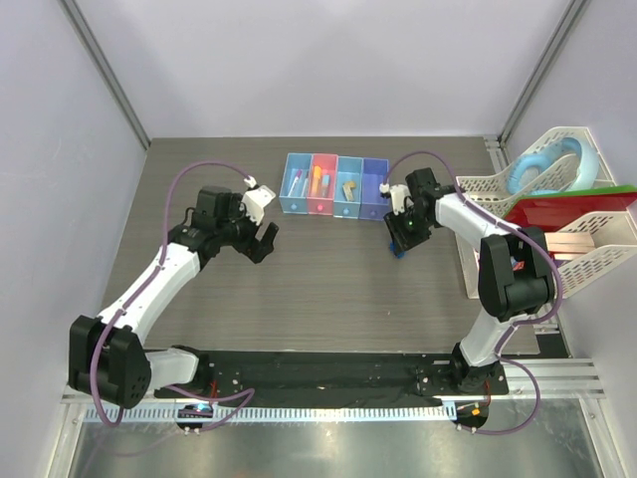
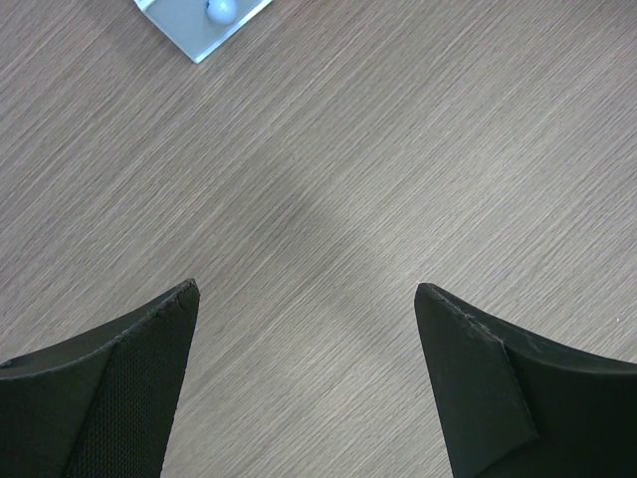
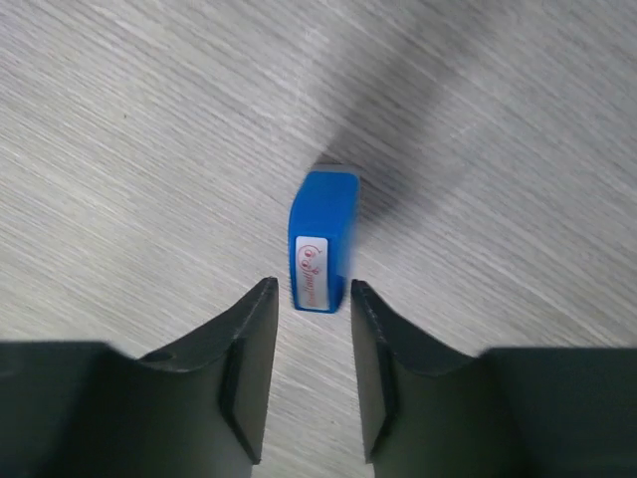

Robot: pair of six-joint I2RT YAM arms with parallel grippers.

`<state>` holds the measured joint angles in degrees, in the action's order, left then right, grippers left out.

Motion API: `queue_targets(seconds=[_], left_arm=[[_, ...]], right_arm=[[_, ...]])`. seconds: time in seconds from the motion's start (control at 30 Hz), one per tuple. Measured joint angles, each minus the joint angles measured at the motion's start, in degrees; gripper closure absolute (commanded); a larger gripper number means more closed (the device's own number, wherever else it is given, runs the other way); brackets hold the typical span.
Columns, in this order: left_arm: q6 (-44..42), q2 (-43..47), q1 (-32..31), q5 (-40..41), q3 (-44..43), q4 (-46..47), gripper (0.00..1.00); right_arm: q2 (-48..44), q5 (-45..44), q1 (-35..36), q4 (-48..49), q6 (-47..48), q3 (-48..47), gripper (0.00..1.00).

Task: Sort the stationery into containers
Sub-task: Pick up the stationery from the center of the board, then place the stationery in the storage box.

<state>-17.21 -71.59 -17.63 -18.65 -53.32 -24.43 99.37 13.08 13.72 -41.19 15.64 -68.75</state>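
Observation:
A small blue block with a white label lies on the wood-grain table, just ahead of my right gripper. The jaws are open, one on each side of the block's near end, with a gap on both sides. From above, the right gripper hangs over the block, right of the containers. These are four joined boxes in a row, with pens and erasers inside. My left gripper is open over bare table, with nothing between its fingers. A light blue box corner shows at the top of its view.
White mesh baskets stand at the right edge, holding a blue ring and a red book. Metal frame posts and pale walls enclose the table. A black mat runs along the near edge by the arm bases.

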Motion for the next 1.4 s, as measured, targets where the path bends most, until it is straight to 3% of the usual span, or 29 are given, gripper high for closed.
queue_targets(seconds=[0.1,0.2,0.5,0.8,1.13,1.4], left_arm=[[0.00,0.22,0.00,-0.02,0.17,0.09,0.12],[0.00,0.22,0.00,-0.09,0.24,0.15,0.12],[0.02,0.72,0.00,-0.24,2.12,0.55,0.11],[0.28,0.74,0.00,-0.15,2.14,0.98,0.12],[0.48,0.74,0.00,0.74,2.14,1.46,0.12],[0.46,0.74,0.00,2.05,2.10,1.44,0.12]], right_arm=[[0.00,-0.15,0.04,0.83,-0.13,0.02,0.90],[-0.07,-0.31,0.09,1.68,-0.59,-0.04,0.99],[-1.68,-1.01,0.79,-1.09,-0.79,-4.26,0.99],[-0.63,-2.89,1.55,-4.55,-0.79,-23.91,0.99],[20.22,-5.60,1.99,-3.96,-0.76,-47.54,0.98],[29.07,-7.87,2.29,-4.15,-0.13,-49.03,0.98]])
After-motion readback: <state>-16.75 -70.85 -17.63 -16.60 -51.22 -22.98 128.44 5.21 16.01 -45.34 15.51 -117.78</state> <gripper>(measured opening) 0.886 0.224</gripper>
